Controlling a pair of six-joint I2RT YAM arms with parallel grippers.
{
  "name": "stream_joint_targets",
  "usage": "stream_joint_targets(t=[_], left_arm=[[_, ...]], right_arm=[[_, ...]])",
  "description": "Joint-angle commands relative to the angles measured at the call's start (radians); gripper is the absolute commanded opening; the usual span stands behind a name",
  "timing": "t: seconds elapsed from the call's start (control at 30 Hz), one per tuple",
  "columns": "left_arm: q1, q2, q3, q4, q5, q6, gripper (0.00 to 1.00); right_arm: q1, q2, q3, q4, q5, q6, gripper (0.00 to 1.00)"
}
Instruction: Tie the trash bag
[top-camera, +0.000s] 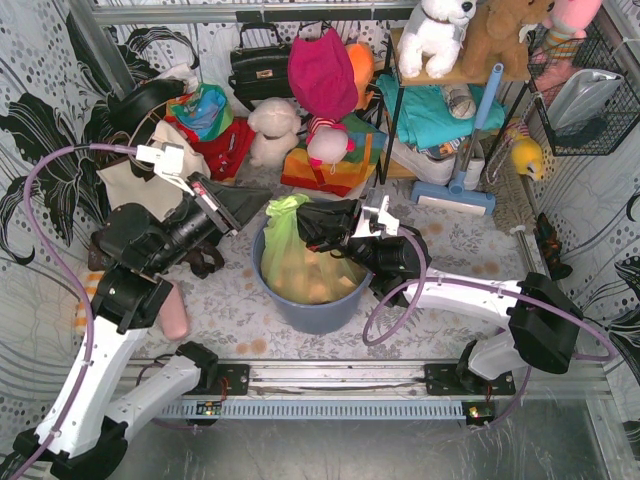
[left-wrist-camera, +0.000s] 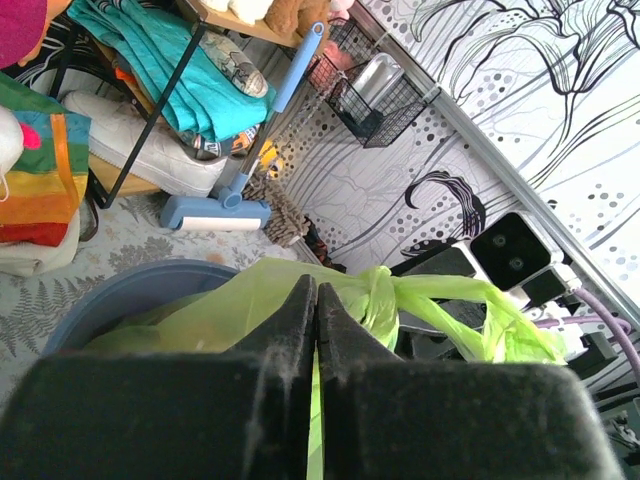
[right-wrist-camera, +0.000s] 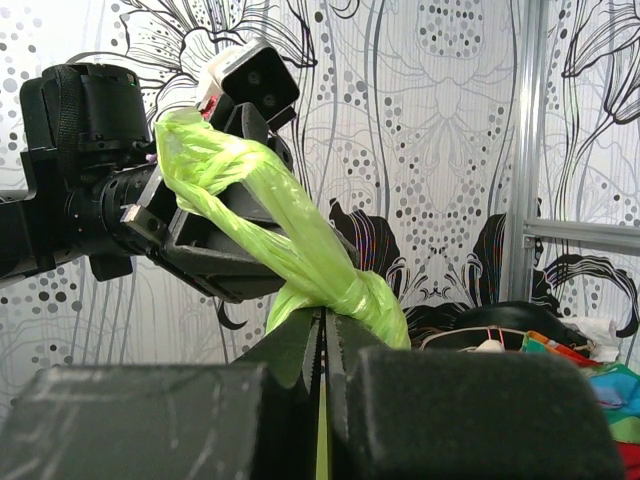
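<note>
Found the bin (top-camera: 300, 305) on the surface (top-camera: 455, 245), the trash bag (top-camera: 300, 265) seated inside, neck gathered above the rim. Noted the right tool (right-wrist-camera: 323, 325) pinching green plastic, the left tool close beside it, holding none. Judged the twisted strand (right-wrist-camera: 250, 200) lying left-to-right between them to be the pulling axis.

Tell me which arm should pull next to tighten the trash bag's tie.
Likely the right. The right gripper is shut on the trash bag's twisted strand just below a knot-like wrap, so drawing back could cinch it. The left gripper, holding no plastic, cannot anchor yet.
</note>
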Motion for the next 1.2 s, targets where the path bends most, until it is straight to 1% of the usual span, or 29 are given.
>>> stream_joint_targets(t=[0.0,0.1,0.17,0.3,0.63,0.77,0.9,1.07,1.17], left_arm=[[0.001,0.015,0.025,-0.005,0.037,0.0,0.15],[0.002,0.01,0.01,-0.008,0.046,-0.005,0.25],[0.001,0.0,0.001,-0.017,0.035,-0.001,0.29],[0.001,-0.018,-0.005,-0.05,0.011,0.015,0.34],[0.002,-0.031,-0.037,-0.064,0.013,0.008,0.35],[0.001,-0.02,-0.052,-0.054,0.045,-0.002,0.35],[0.002,-0.007,-0.075,-0.009,0.095,-0.028,0.35],[0.0,0.016,-0.109,0.1,0.226,-0.078,0.35],[-0.004,0.014,-0.111,0.109,0.255,-0.079,0.35]], right_arm=[[0.004,0.008,0.031,0.072,-0.018,0.001,0.0],[0.003,0.008,0.032,0.07,-0.008,-0.002,0.0],[0.003,0.009,0.034,0.071,0.006,-0.008,0.0],[0.004,0.017,0.043,0.077,0.032,-0.024,0.0],[0.005,0.048,0.082,0.084,0.059,-0.047,0.0],[0.003,0.055,0.096,0.083,0.053,-0.048,0.0],[0.004,0.06,0.106,0.079,0.044,-0.044,0.0],[0.003,0.062,0.108,0.082,0.038,-0.041,0.0],[0.004,0.062,0.108,0.081,0.034,-0.04,0.0]])
